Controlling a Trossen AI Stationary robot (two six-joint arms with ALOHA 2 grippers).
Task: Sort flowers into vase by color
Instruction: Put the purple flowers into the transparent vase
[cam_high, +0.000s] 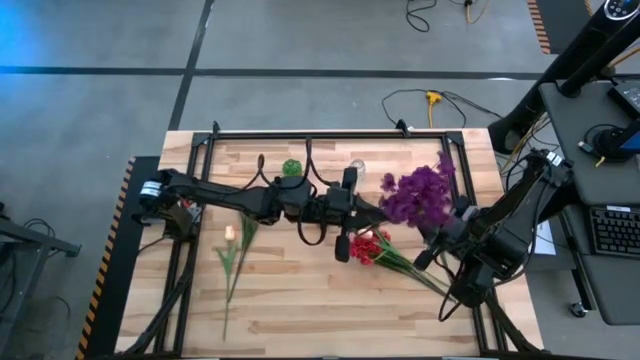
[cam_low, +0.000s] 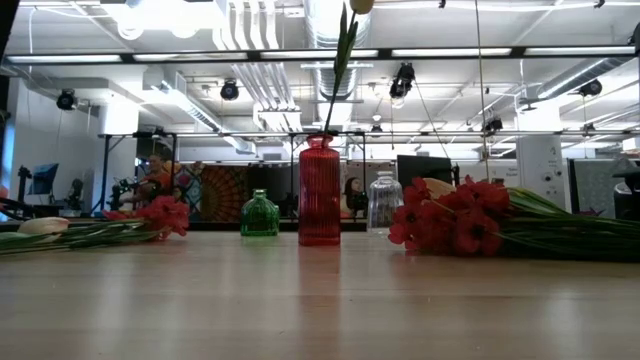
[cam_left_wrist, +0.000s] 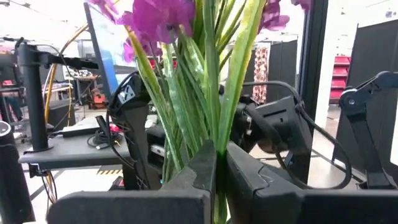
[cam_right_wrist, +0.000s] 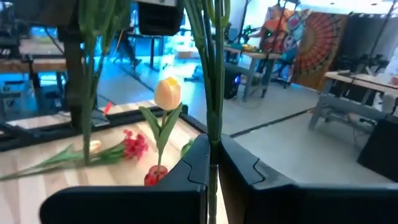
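Wooden table (cam_high: 300, 300): purple flowers (cam_high: 420, 193) bushy, stems clamped by left tool (cam_left_wrist: 219, 163)

Grey concrete floor (cam_high: 300, 40), black floor stripes, and bright ceiling strip lights (cam_low: 460, 52).

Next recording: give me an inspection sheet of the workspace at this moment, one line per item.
Surface: wooden table, black frame.
Job's things: purple flowers held aloft; red flowers lying flat; cream flower lying at left; red vase holding one cream-tipped stem; green vase and clear vase empty.
Clutter: nothing seen.
Grippers: left gripper shut on purple flower stems; right gripper shut on a green stem.
Cables: yellow-plug cable on the floor.
Surroundings: desk with keyboard at right; people in the background.
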